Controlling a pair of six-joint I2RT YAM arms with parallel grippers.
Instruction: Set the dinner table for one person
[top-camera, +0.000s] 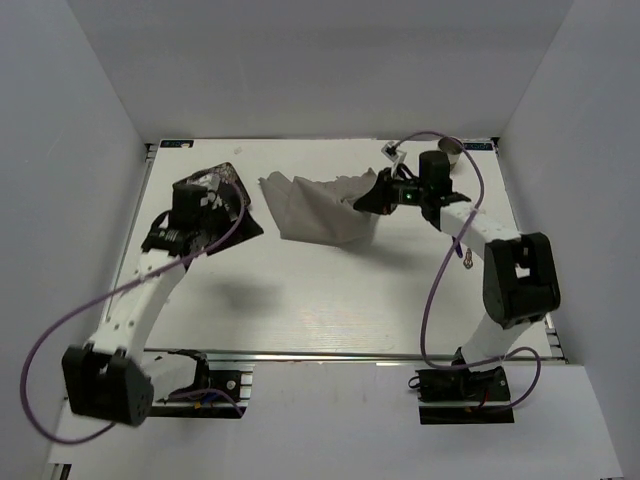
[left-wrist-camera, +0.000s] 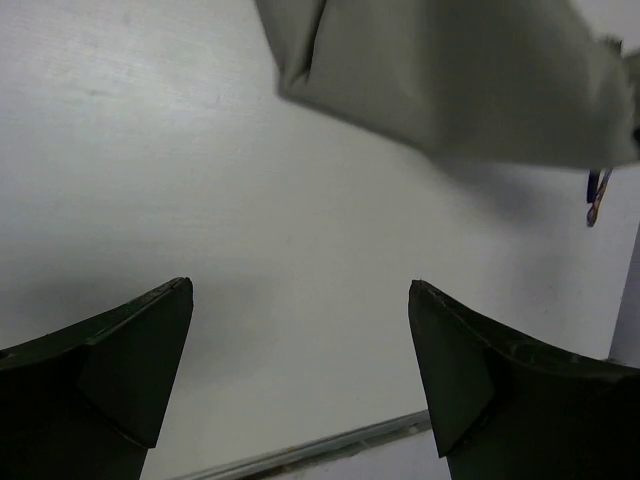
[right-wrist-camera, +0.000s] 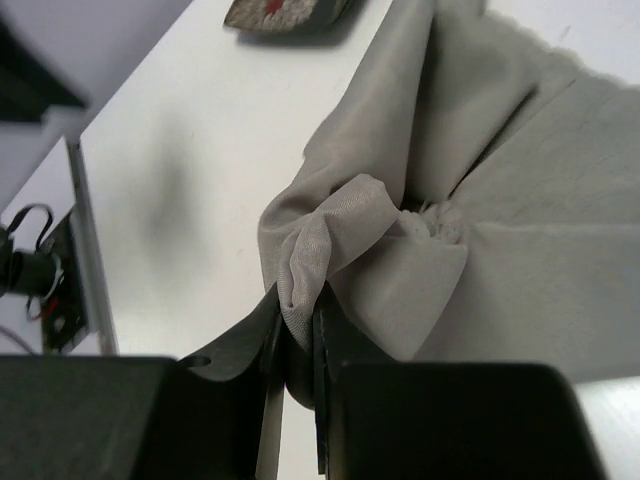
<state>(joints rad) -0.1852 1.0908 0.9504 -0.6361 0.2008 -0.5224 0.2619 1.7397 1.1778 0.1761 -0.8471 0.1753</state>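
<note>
The white bench (top-camera: 330, 300) takes up the whole floor of a plain enclosure. Pale grey walls (top-camera: 60, 150) rise on three sides, and a metal rail (top-camera: 350, 356) runs along its near edge. A crumpled grey cloth (top-camera: 320, 210) lies on its far half. The right pincer (right-wrist-camera: 295, 325) is clamped on a fold of that cloth. The left pincer (left-wrist-camera: 300, 370) hangs spread wide over the bench's left side.

Back wall (top-camera: 320, 60): plain pale grey panel.
Left wall (top-camera: 60, 150): same plain grey.
Right wall (top-camera: 590, 120): same plain grey.
Light: soft, even.
</note>
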